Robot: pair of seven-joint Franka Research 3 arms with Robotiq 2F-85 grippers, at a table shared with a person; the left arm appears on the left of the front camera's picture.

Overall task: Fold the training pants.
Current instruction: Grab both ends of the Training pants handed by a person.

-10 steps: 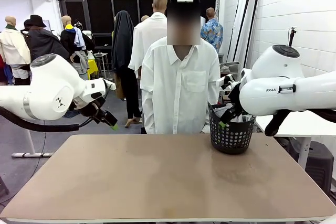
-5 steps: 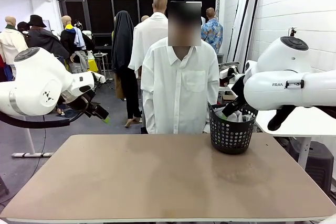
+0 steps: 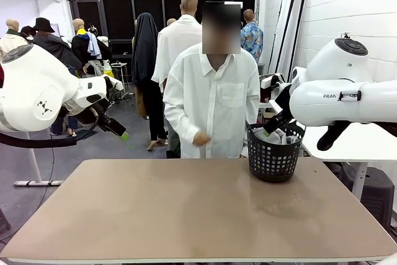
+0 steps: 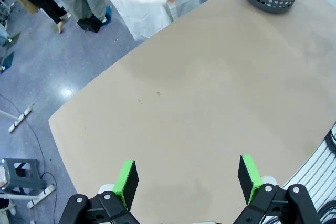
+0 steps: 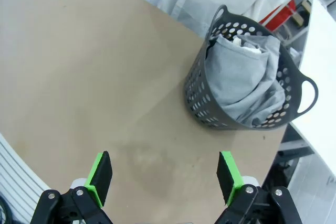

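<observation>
Light grey soft-fabric training pants point(image 5: 239, 80) lie crumpled in the black perforated plastic basket point(image 5: 199, 95). They look limp and light, probably best pinched at a top fold. The left end effector point(image 4: 186, 179) and right end effector point(image 5: 165, 174) gape wide, empty.

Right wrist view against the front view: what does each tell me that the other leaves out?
From the right wrist: a look down into the basket, grey pants bunched inside, and the right robot hand open above the table. From the front: the left arm and right arm, the left robot hand held up at the left, people behind. Shared: the basket, the table, the person in a white shirt with a fist raised.
</observation>
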